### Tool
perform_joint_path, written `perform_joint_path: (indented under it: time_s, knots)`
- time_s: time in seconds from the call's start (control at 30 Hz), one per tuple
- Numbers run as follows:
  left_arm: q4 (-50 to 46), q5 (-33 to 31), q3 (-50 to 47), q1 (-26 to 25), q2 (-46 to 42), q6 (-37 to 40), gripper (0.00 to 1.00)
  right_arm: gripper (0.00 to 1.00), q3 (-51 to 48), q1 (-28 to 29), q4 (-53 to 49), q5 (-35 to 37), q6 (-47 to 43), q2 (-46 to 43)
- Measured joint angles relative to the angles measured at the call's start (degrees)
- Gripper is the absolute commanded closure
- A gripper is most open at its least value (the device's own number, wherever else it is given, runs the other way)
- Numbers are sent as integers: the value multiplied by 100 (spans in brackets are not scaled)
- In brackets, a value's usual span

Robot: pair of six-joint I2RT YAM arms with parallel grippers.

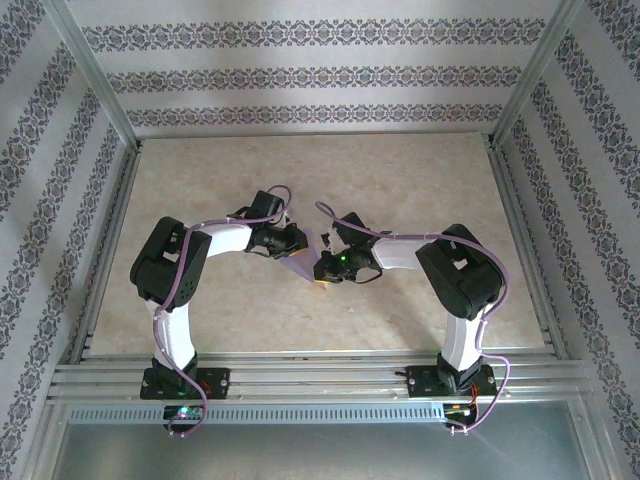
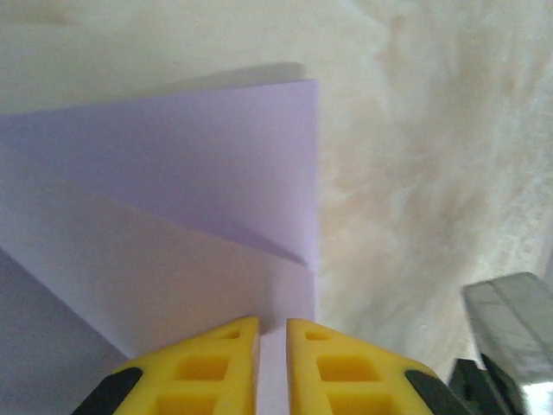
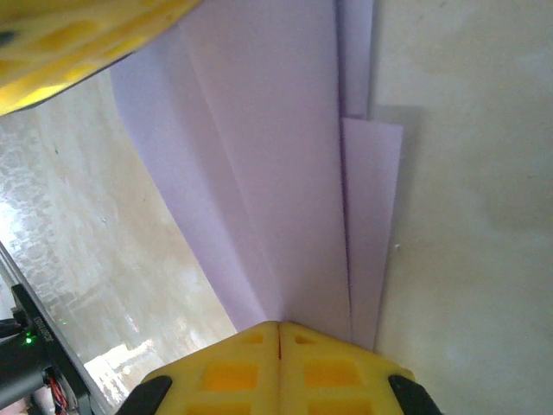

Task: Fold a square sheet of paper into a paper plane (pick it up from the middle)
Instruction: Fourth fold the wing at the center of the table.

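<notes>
- my left arm (image 1: 170,290) and right arm (image 1: 462,285) bend inward, wrists meeting over the middle of the tabletop (image 1: 400,170).
- right pincer (image 3: 278,324) is pressed together on the paper plane (image 3: 276,173) crease.
- left pincer (image 2: 272,322) is nearly closed at its edge; i cannot tell if it grips.
- from above, my wrists hide most of the paper.

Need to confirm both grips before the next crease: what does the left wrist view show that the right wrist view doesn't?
Left wrist: the left gripper closing at the edge of the folded lavender paper, with one diagonal crease running to a straight side edge. Right wrist: the right gripper shut on stacked lengthwise folds, with a yellow finger of the left gripper at the upper left. Shared: the same paper, with the beige table behind it.
</notes>
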Motion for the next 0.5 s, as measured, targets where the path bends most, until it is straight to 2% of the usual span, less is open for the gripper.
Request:
perform_joint_path:
  time_s: [0.5]
  knots:
    - [-372, 444, 323, 269, 282, 597, 83, 97, 4, 0, -46, 26, -136, 0]
